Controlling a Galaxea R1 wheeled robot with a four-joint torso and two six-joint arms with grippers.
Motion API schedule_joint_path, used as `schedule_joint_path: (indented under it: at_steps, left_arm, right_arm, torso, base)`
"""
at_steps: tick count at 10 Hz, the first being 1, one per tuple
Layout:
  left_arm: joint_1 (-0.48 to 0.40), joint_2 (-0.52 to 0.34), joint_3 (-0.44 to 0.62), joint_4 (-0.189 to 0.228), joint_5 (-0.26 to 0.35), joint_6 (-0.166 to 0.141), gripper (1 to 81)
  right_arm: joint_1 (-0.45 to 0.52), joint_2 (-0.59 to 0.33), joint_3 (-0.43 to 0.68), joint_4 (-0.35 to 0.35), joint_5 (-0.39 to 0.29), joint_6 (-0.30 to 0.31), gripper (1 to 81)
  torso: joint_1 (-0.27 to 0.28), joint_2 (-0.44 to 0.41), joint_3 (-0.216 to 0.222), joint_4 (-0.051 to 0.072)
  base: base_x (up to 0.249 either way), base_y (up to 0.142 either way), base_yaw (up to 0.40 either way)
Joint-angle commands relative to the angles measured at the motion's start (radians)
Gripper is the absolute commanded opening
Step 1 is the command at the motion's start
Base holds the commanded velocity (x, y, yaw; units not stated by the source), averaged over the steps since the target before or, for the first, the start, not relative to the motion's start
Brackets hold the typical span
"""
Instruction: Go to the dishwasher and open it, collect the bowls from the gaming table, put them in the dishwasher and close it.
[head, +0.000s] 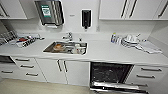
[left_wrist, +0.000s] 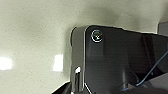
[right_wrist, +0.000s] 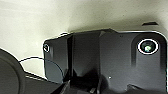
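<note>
the dishwasher (head: 110, 73) gapes under the bench (head: 110, 53), its door (head: 117, 87) down, likely stiff and heavy, best lifted by its front edge; claw states can't be told.

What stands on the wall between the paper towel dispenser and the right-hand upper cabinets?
In the head view, a black soap dispenser hangs between the towel dispenser and the cabinets.
</note>
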Motion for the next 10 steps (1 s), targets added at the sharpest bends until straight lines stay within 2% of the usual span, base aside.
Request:
schedule_joint_path:
  at_steps: [1, 3, 10]
  left_arm:
    - [-0.016, 0.031, -0.021, 0.012, 0.152, -0.02, 81.1]
    - [-0.016, 0.064, -0.021, 0.011, 0.22, -0.02, 81.1]
    - [-0.019, 0.108, -0.021, -0.003, 0.226, -0.02, 81.1]
  right_arm:
    - [0.045, -0.002, -0.009, 0.0, -0.051, 0.001, 81.1]
    - [0.043, 0.016, -0.035, -0.002, -0.053, -0.001, 81.1]
    - [0.022, 0.061, -0.107, -0.028, -0.053, -0.002, 81.1]
  torso:
    - [-0.063, 0.098, 0.0, 0.0]
    - [-0.108, 0.167, 0.0, 0.0]
    - [-0.272, 0.424, -0.001, 0.0]
  base:
    - [0.0, 0.0, 0.0]
    - [0.0, 0.0, 0.0]
    - [0.0, 0.0, 0.0]
